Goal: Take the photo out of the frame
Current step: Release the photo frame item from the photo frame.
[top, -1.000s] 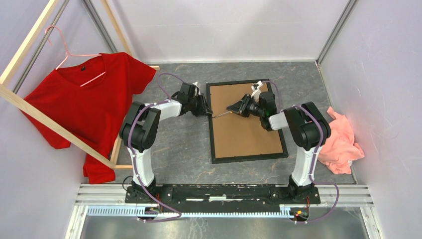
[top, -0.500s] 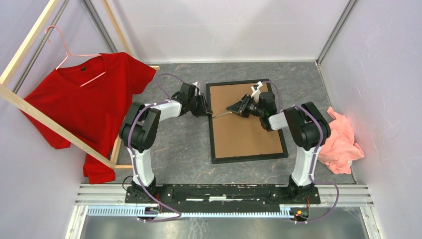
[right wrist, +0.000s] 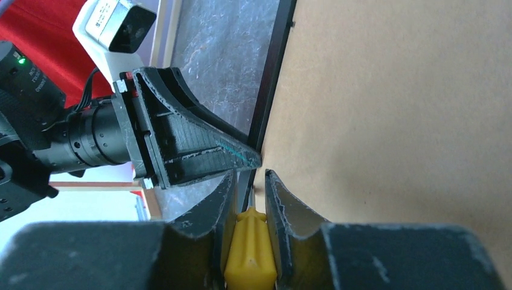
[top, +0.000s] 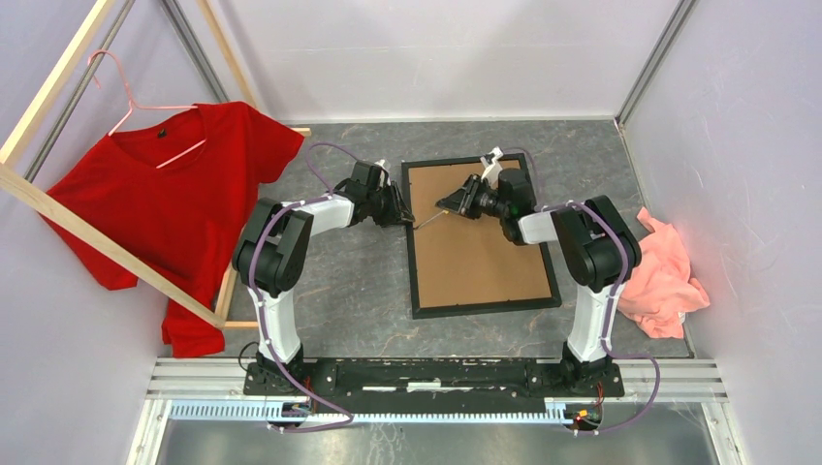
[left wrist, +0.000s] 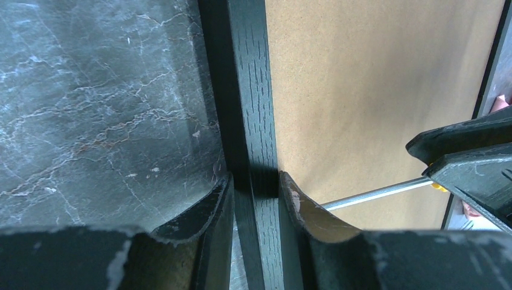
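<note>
The black frame [top: 485,306] lies face down on the table, its brown backing board [top: 475,257] up. The photo is hidden under the board. My left gripper [top: 404,215] is shut on the frame's left rail [left wrist: 250,90], one finger on either side [left wrist: 255,184]. My right gripper [top: 454,204] is shut on a yellow-handled screwdriver [right wrist: 249,248] over the board's far left part. The screwdriver's steel shaft [left wrist: 374,194] points at the left rail, right beside my left fingers [right wrist: 193,151]. Its tip is hidden.
A red T-shirt [top: 184,203] hangs on a pink hanger from a pale wooden rack [top: 58,208] at the left. A crumpled pink cloth [top: 664,276] lies at the right wall. Pale walls close in the grey table [top: 349,291].
My right gripper has shifted a little farther away and leftward with the screwdriver. My left gripper and the frame have not moved.
</note>
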